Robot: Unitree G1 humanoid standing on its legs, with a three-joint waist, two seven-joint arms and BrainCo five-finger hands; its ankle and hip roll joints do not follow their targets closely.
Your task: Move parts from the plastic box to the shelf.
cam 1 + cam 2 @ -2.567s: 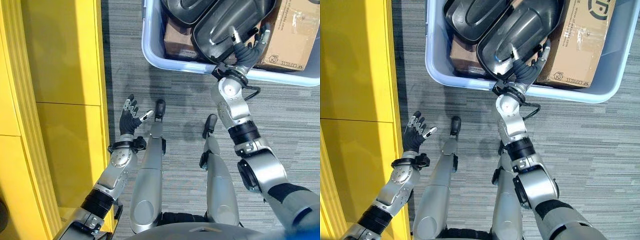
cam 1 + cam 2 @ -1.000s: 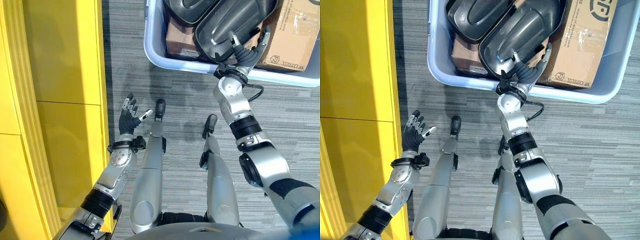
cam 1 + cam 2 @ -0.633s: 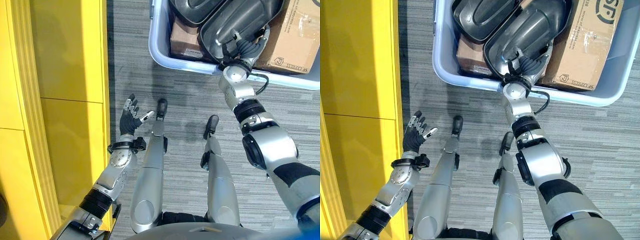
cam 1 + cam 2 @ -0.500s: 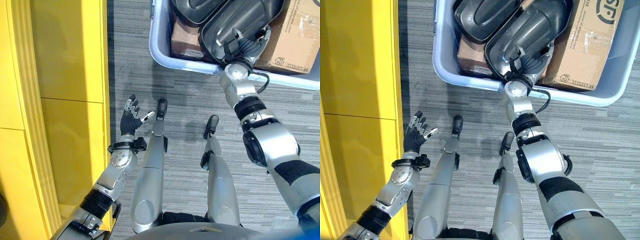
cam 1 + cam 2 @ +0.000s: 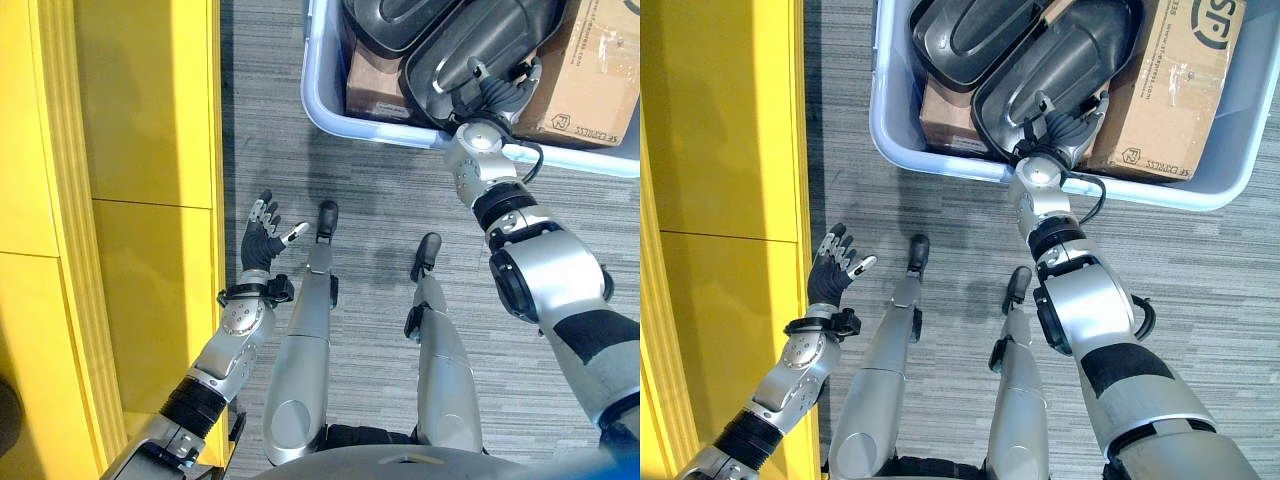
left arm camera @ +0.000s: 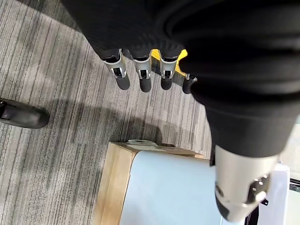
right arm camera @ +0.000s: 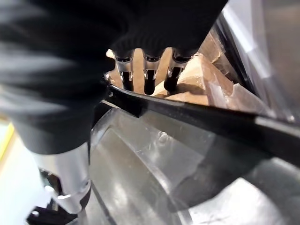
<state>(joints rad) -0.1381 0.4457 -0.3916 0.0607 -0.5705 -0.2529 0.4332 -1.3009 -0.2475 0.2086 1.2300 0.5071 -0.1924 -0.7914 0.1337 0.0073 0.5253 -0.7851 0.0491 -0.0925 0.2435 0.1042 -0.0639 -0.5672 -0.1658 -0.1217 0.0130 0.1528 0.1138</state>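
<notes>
The pale blue plastic box (image 5: 330, 110) stands on the carpet ahead of me. It holds two black moulded shell parts and cardboard boxes. My right hand (image 5: 495, 95) reaches over the box's near wall onto the nearer black shell (image 5: 1060, 50). Its straight fingers (image 7: 150, 82) lie past the shell's rim (image 7: 211, 119) and its thumb (image 7: 70, 187) is on the other side. My left hand (image 5: 262, 235) is held up open, holding nothing, beside the yellow shelf (image 5: 130, 200); its fingers (image 6: 140, 79) are straight.
A second black shell (image 5: 390, 15) lies at the box's far left. A large cardboard box (image 5: 1170, 80) fills its right side, and a smaller brown box (image 5: 945, 115) sits under the shells. A pale panel with a wooden edge (image 6: 159, 187) stands on grey carpet.
My right hand has reached deeper into the box, over the rim of the nearer black shell. The view has shifted a little. The left hand has stayed put.
</notes>
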